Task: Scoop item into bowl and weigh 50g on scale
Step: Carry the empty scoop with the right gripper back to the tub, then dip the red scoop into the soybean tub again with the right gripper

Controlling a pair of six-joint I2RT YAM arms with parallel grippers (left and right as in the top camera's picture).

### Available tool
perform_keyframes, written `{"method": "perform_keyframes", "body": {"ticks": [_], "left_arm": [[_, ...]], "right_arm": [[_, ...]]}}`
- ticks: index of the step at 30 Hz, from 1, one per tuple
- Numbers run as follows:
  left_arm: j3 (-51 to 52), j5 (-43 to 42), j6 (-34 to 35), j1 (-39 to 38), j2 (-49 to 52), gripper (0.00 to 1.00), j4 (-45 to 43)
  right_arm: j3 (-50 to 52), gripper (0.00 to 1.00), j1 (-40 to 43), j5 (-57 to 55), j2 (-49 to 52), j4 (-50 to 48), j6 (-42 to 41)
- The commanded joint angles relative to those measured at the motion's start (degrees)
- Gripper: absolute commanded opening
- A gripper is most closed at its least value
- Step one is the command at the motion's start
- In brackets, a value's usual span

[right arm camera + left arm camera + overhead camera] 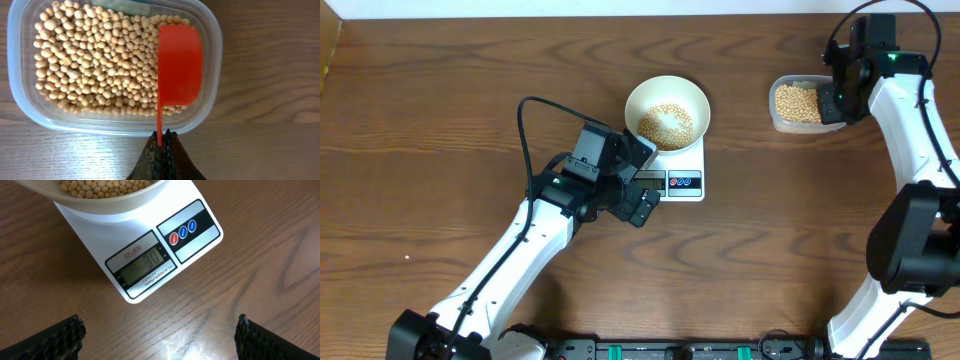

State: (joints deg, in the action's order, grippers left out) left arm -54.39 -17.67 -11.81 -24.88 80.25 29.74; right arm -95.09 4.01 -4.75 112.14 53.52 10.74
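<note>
The white bowl [666,112] holds tan beans [666,124] and stands on the white scale [680,168]. In the left wrist view the scale [165,245] has its display [145,264] reading 30, with the bowl [100,202] above it. My left gripper [159,335] is open and empty over bare wood in front of the scale. My right gripper [162,142] is shut on the thin handle of a red scoop [179,65]. The scoop lies among the beans [95,60] in a clear tub [802,104], its inside hidden.
The left arm [550,220] reaches in from the lower left and the right arm [920,150] runs along the right edge. The tub [20,100] sits at the back right of the wooden table [440,120].
</note>
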Motion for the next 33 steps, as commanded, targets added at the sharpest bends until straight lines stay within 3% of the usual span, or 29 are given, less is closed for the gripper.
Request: {"method": "perform_keyframes", "body": {"ticks": [1, 16, 33], "left_arm": [[-0.11, 0.35, 0.09, 0.22, -0.63, 0.98, -0.02], [-0.11, 0.35, 0.09, 0.22, -0.63, 0.98, -0.02], [-0.11, 0.37, 0.09, 0.22, -0.63, 0.98, -0.02]], "right_arm": [[-0.74, 0.01, -0.07, 6.45, 1.79, -0.07, -0.92], [-0.74, 0.01, -0.02, 23.15, 2.25, -1.01, -3.52], [-0.74, 0.01, 0.59, 24.92, 2.38, -3.23, -13.94]]}}
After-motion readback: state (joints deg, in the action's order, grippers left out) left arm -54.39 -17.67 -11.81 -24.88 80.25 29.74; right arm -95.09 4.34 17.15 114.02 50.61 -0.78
